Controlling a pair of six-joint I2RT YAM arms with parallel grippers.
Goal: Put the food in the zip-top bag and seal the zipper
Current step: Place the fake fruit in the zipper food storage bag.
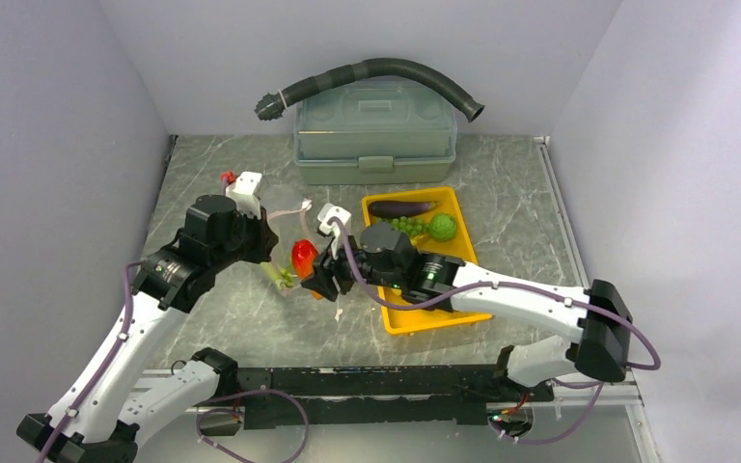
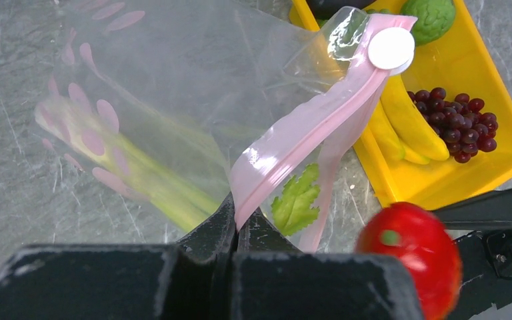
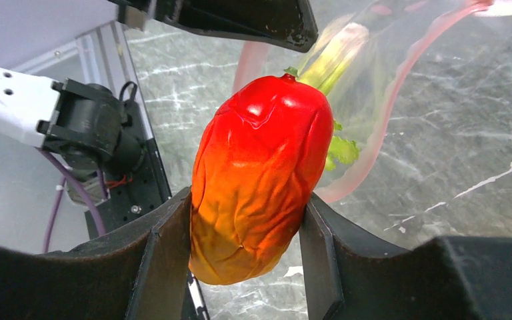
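- zip-top bag (image 2: 173, 100): zipper (image 2: 307, 127) strip pinched tight in left gripper (image 2: 240, 227); the bag spreads out ahead of its fingertips over the desk (image 2: 13, 167), leek (image 2: 153, 180) inside.
- right gripper (image 3: 243, 230): clamped on a red-orange toy pepper (image 3: 260, 153), just beside the bag mouth and near the left gripper.
- yellow tray (image 2: 440, 187): ahead-right of the left gripper, holds bananas (image 2: 407, 120) and dark grapes (image 2: 460, 127).

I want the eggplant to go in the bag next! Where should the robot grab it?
Probably around its middle, coming from straight above. The eggplant lies flat along the far end of the yellow tray. It is long and slim, so fingers closing across its narrow width should fit.
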